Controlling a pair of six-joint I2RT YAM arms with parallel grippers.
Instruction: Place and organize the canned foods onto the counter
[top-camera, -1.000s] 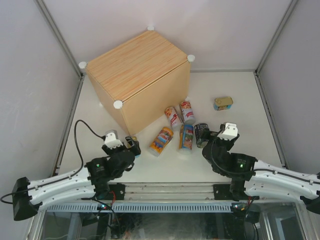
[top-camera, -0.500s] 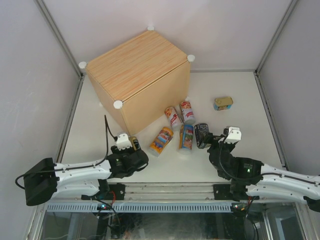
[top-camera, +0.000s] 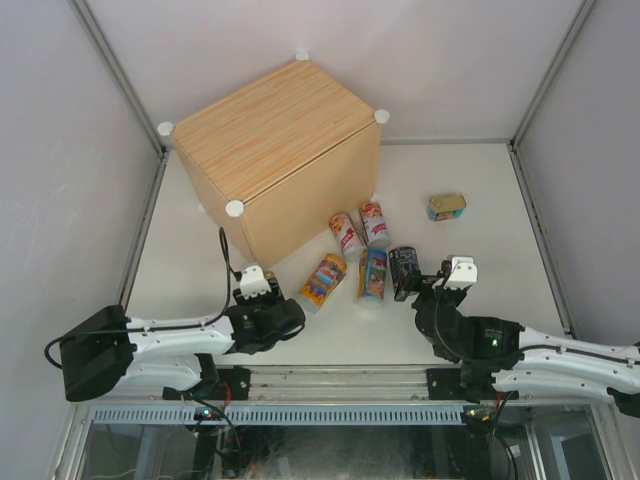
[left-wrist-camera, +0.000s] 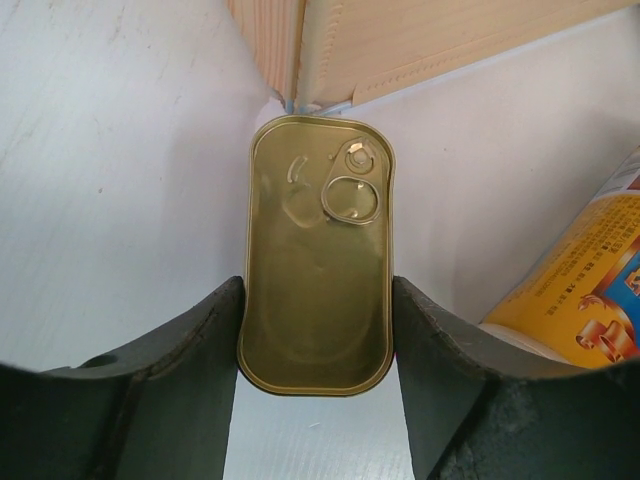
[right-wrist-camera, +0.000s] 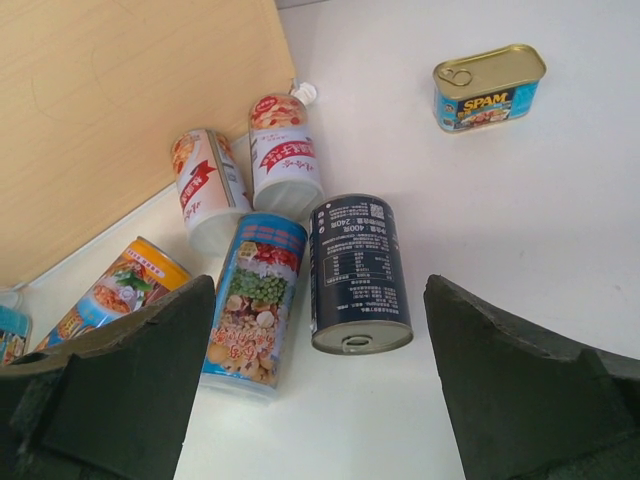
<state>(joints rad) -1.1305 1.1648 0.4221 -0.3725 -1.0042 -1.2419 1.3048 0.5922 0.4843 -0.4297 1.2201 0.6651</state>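
Observation:
The counter (top-camera: 270, 140) is a big light-wood box at the back left. At its near corner (left-wrist-camera: 400, 40) a flat gold-topped tin (left-wrist-camera: 318, 250) lies on the table, and my left gripper (left-wrist-camera: 318, 292) is shut on its long sides. My right gripper (right-wrist-camera: 318, 290) hangs open above a dark can (right-wrist-camera: 358, 270) and a blue-labelled can (right-wrist-camera: 255, 300), touching neither. Beside them lie an orange can (right-wrist-camera: 115, 290) and two red-white cans (right-wrist-camera: 205, 185) (right-wrist-camera: 285, 165). Farther right, a second gold-topped blue tin (right-wrist-camera: 490, 88) stands apart.
All the cylinder cans lie on their sides in a cluster (top-camera: 365, 255) just right of the counter's near face. White knobs (top-camera: 235, 208) mark the counter's corners. Grey walls with metal rails (top-camera: 540, 230) close the white table in on three sides.
My left gripper has moved right to the flat tin and shut on it. My right gripper has shifted a little toward the front over the dark can, its jaws slightly narrower.

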